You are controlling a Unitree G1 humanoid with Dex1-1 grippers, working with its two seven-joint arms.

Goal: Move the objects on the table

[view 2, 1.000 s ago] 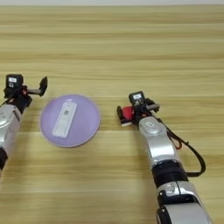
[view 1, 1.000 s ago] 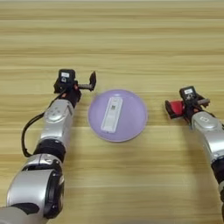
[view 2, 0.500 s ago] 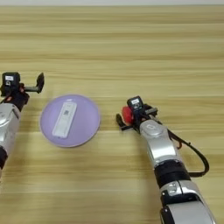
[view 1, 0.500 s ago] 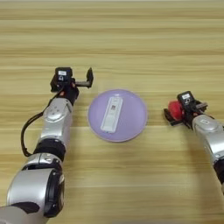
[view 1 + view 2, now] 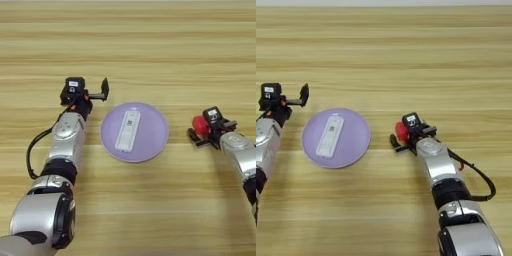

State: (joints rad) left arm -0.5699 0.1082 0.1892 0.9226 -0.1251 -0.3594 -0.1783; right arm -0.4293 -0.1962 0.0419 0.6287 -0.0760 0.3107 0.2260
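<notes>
two grippers showed: right gripper (image 5: 401, 137) stood open at the red cube (image 5: 401, 131) right of the lilac plate (image 5: 155, 132), mid-table; left gripper (image 5: 92, 93) gaped empty. a loose pinch could drop the cube.

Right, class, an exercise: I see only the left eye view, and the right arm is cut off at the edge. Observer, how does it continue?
Observer: In the right eye view the right arm runs on past the elbow to the bottom edge; its tool is open at the small red cube.
Operator: The idle left arm beside the round lilac plate I see. Anything beside the right one?
Observer: Yes, a black cable loops out on its right side.
</notes>
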